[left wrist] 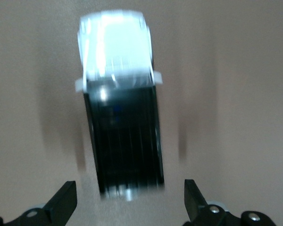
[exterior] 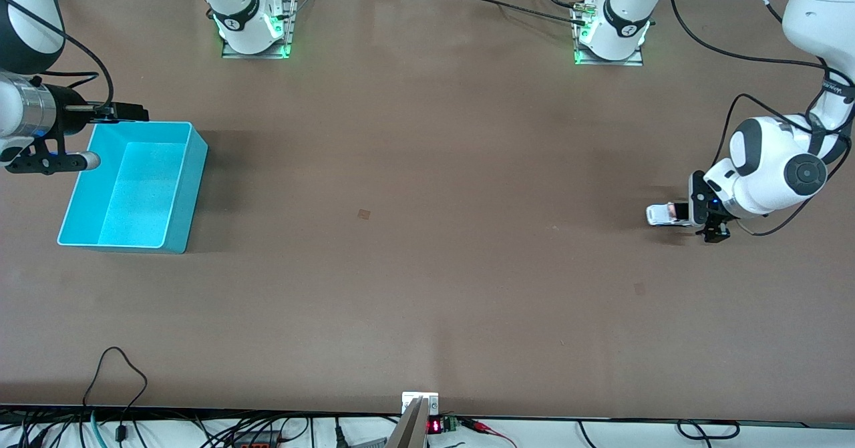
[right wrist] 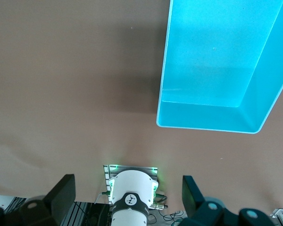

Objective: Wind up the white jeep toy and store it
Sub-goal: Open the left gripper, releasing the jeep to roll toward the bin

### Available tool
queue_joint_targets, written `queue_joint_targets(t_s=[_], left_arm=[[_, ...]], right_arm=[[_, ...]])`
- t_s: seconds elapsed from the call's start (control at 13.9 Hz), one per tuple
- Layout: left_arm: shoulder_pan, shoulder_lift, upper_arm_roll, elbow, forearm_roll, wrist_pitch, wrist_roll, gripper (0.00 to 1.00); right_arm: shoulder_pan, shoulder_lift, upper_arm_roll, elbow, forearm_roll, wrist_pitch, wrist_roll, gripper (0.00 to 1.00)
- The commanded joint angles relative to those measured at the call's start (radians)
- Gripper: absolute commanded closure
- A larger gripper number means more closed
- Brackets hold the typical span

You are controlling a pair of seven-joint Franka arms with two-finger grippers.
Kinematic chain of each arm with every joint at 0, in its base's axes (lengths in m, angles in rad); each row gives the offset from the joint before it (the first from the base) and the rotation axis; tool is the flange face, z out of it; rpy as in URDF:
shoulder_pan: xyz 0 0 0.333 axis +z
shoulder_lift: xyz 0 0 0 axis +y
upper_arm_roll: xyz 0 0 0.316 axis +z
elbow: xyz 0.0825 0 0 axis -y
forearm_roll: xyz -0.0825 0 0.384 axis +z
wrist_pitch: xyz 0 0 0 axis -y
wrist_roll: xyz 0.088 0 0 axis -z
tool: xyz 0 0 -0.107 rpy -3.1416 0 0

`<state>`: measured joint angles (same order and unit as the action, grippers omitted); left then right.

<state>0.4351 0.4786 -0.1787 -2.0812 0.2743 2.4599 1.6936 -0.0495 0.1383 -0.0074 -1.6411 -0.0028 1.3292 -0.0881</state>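
The white jeep toy stands on the table at the left arm's end. In the left wrist view the white jeep toy shows its black roof and white hood, blurred. My left gripper is low at the jeep's end and open. In its wrist view the left gripper has its fingertips wide apart, and the jeep lies just ahead of them, untouched. My right gripper hangs open over the rim of the turquoise bin at the right arm's end. Nothing sits in the right gripper.
The turquoise bin has nothing inside it. The right arm's base shows between the right fingers. Both bases stand along the table edge farthest from the front camera, and cables lie at the nearest edge.
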Motion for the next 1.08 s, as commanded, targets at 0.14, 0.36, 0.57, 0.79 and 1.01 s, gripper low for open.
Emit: queue_joint_targets(t_s=[0.14,0.36,0.57,0.79,1.01], left_arm=[[0.019,-0.040,-0.024,-0.007,0.014,-0.033,0.012,0.00],[0.017,-0.049,-0.024,-0.007,0.014,-0.038,0.012,0.00],[0.013,-0.060,-0.030,-0.007,0.014,-0.039,0.012,0.00],[0.013,-0.063,-0.048,-0.007,0.014,-0.039,0.011,0.00],[0.005,-0.093,-0.070,-0.005,0.011,-0.056,0.008,0.00]], right_arm=[[-0.001,-0.002,0.003,0.006,0.007,-0.015,-0.015,0.00],[-0.001,-0.002,0.003,0.006,0.007,-0.015,-0.015,0.00],[-0.001,-0.002,0.003,0.006,0.007,-0.015,-0.015,0.00],[-0.001,-0.002,0.003,0.006,0.007,-0.015,-0.015,0.00],[-0.001,-0.002,0.003,0.006,0.007,-0.015,-0.015,0.00]])
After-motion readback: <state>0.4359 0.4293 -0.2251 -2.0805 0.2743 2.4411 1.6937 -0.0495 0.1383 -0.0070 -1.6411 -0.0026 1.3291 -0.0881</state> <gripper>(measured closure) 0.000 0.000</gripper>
